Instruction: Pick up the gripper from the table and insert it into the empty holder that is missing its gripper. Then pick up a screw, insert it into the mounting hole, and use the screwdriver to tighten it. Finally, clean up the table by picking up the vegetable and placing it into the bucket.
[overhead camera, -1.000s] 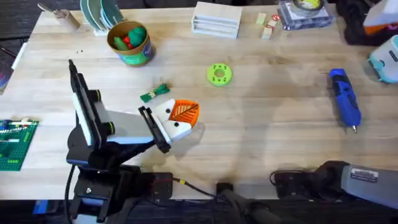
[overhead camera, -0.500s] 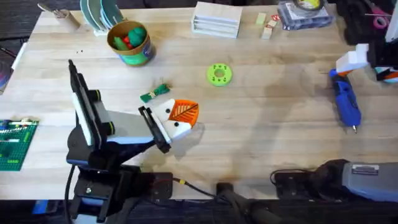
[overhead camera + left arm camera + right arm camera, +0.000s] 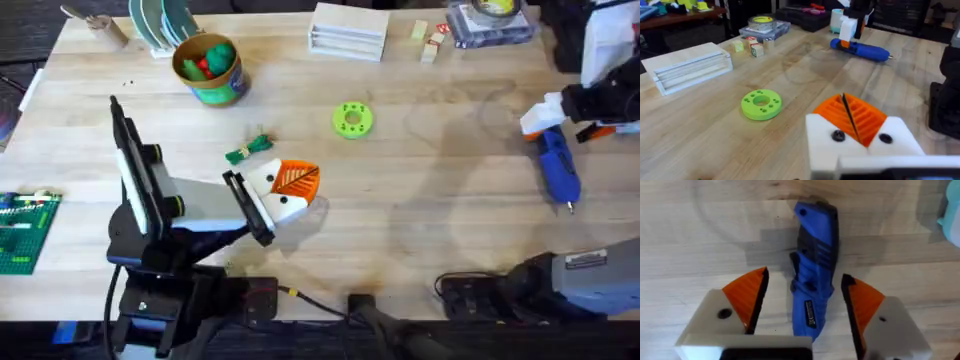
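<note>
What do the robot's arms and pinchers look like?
Both arms are black with grey-white shells, and a black cable runs along the table edge near their bases. The left gripper and the right gripper each have white wedge-shaped jaws with orange ribbed pads, fixed on with small dark screws.
</note>
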Controlling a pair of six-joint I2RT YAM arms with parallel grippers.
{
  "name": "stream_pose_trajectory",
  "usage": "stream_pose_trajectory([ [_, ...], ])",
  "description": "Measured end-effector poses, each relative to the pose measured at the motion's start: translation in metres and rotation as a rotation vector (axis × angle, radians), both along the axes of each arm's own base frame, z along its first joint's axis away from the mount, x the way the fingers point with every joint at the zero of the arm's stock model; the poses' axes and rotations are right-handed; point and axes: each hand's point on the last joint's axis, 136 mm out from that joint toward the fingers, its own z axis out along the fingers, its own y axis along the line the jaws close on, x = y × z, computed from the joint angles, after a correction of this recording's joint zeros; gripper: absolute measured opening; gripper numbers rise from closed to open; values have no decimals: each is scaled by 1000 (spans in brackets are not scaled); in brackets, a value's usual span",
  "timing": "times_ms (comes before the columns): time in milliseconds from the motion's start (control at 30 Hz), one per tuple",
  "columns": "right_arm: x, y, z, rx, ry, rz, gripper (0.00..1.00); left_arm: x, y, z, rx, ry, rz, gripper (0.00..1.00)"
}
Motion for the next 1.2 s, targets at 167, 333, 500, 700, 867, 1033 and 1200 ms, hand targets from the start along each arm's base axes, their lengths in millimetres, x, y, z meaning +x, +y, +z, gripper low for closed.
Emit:
stream_pose_trajectory([
  [167, 2, -8, -17, 9, 22, -3, 910, 0, 0, 0, 0, 0, 0, 10],
  [333, 8, -16, -25, 2, 8, -13, 910, 0, 0, 0, 0, 0, 0, 10],
  [500, 7, -17, -35, 12, 28, -13, 913, 0, 0, 0, 0, 0, 0, 10],
  [700, 7, -16, -41, 25, 45, -10, 884, 0, 0, 0, 0, 0, 0, 10],
  [867, 7, -14, -42, 37, 42, -5, 635, 0, 0, 0, 0, 0, 0, 10],
  [1033, 7, -14, -42, 36, 42, -5, 499, 0, 0, 0, 0, 0, 0, 10],
  [1200, 7, -15, -42, 35, 42, -5, 430, 0, 0, 0, 0, 0, 0, 10],
])
